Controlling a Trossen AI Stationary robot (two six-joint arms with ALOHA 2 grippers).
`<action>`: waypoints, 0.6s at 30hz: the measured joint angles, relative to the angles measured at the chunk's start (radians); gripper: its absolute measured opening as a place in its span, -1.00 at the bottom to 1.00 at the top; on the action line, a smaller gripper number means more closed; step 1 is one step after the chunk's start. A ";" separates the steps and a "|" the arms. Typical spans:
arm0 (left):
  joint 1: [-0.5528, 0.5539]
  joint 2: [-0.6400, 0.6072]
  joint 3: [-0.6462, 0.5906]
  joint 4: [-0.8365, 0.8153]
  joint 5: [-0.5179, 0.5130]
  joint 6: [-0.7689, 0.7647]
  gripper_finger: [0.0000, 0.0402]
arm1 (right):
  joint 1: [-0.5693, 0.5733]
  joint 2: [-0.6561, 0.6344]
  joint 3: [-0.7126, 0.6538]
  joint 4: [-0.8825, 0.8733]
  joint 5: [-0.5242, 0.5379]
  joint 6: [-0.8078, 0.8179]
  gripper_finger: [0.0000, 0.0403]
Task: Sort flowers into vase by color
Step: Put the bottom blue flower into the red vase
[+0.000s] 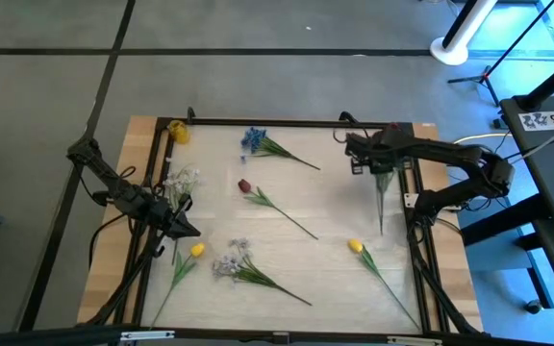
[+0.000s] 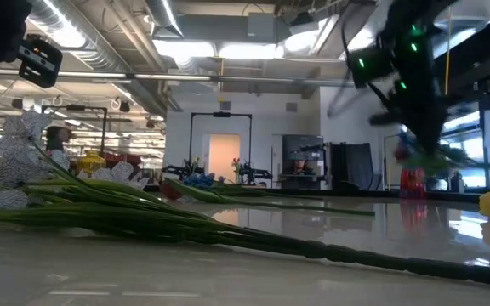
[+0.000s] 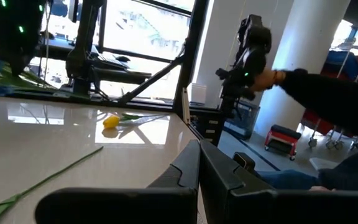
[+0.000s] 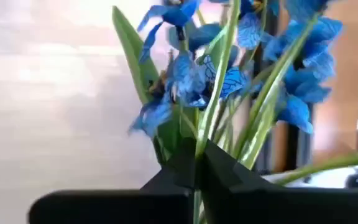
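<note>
My right gripper (image 1: 383, 165) is at the table's far right, shut on a blue flower (image 4: 229, 68), whose green stem (image 1: 381, 207) trails toward the near edge. A second blue flower (image 1: 254, 140), a dark red tulip (image 1: 244, 185), yellow tulips (image 1: 355, 246) (image 1: 197, 250) and white sprays (image 1: 231, 264) (image 1: 181, 181) lie flat on the tabletop. A yellow vase (image 1: 177, 132) is at the far left corner. My left gripper (image 1: 188, 229) is shut and holds nothing, level at the left side beside a yellow tulip. A red vase is at the table's far right edge. My right gripper pinches the blue flower's bundled green stems (image 4: 211, 140) between its two fingers, just below the blooms. The fingers come from above, pointing steeply down. The blooms (image 2: 407, 146) are lifted clear of the table. Whether the stem's end touches it, I cannot tell.
A dark frame (image 1: 287, 122) runs around the wooden tabletop. Bare tabletop (image 1: 344, 207) lies between the red tulip and the right arm. In the left wrist view a person's dark sleeve (image 3: 316, 93) reaches in beyond the table's edge.
</note>
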 joint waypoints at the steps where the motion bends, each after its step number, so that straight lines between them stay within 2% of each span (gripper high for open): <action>1: 0.000 0.000 0.000 0.000 0.000 0.000 -1.00 | 0.008 0.000 0.029 0.004 -0.034 -0.010 -0.97; 5: 0.000 0.000 0.000 0.000 0.000 0.000 -1.00 | 0.056 0.000 0.065 0.035 -0.166 -0.010 -0.88; 9: 0.000 0.000 0.000 0.000 0.000 0.000 -1.00 | 0.132 0.001 0.034 0.112 -0.121 -0.009 -0.83; 12: 0.000 0.000 0.000 0.000 0.000 0.000 -1.00 | 0.182 0.001 -0.029 0.310 -0.076 -0.009 -0.78; 15: 0.000 0.000 0.000 0.000 0.000 0.000 -1.00 | 0.200 0.009 -0.094 0.462 -0.108 -0.013 -0.70; 18: 0.000 0.000 0.000 0.000 0.000 0.000 -1.00 | 0.203 0.011 -0.109 0.437 -0.111 -0.039 -0.55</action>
